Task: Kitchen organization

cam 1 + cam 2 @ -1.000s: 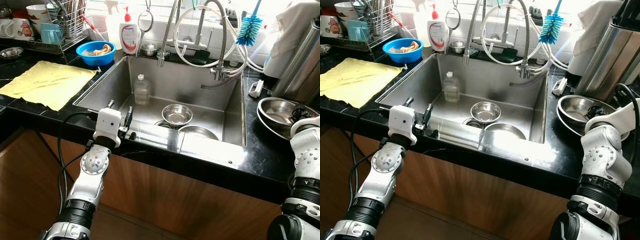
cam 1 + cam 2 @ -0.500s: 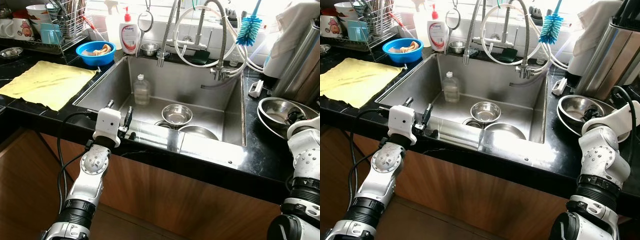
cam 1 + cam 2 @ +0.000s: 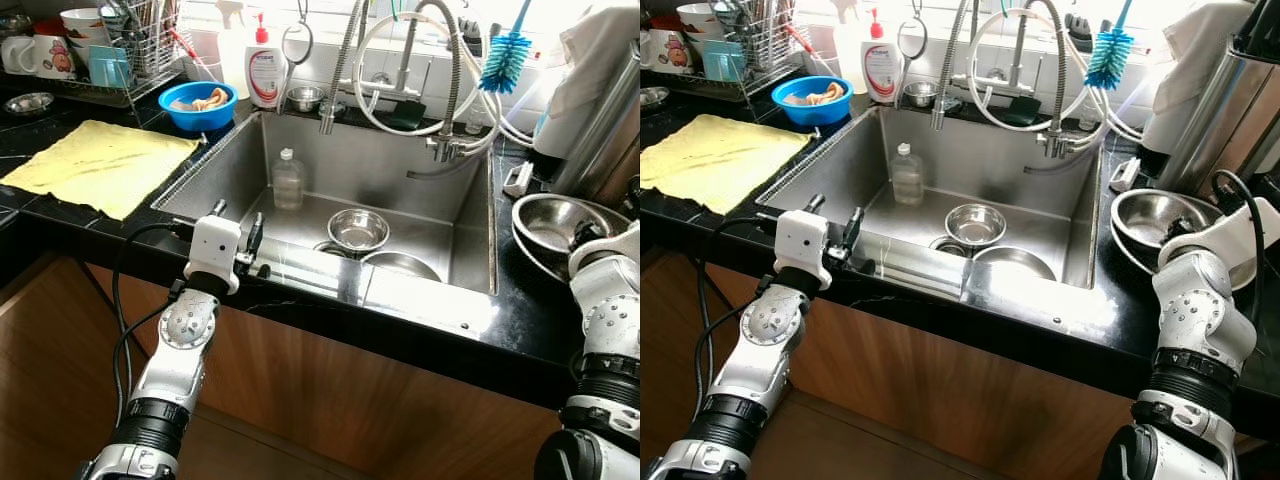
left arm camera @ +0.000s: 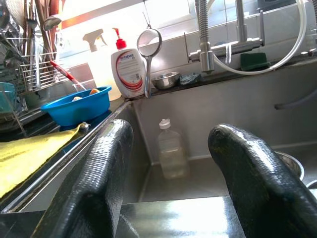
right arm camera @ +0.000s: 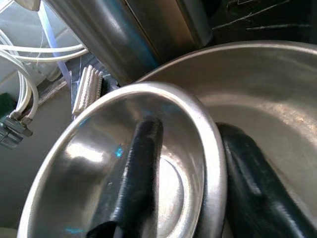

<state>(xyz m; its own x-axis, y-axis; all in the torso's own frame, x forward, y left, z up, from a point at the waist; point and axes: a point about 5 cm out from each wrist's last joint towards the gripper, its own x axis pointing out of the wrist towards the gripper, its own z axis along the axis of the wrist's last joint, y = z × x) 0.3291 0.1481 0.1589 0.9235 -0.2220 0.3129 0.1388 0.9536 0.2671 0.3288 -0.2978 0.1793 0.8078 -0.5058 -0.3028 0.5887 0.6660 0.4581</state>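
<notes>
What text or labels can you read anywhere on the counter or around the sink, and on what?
Soap bottle: a red and white label with print, too blurred to read.
Mug: a cartoon picture, no legible words.
Clear bottle in the sink: no readable label.
Nothing else carries legible text; no brand, number or sign can be read.

Right gripper (image 5: pixel 198 198) seemingly nearer bowl (image 5: pixel 148 163)

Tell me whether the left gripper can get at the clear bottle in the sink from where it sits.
Probably yes: the left gripper sits open at the sink's front rim, facing the clear bottle, with bare steel between them.
</notes>
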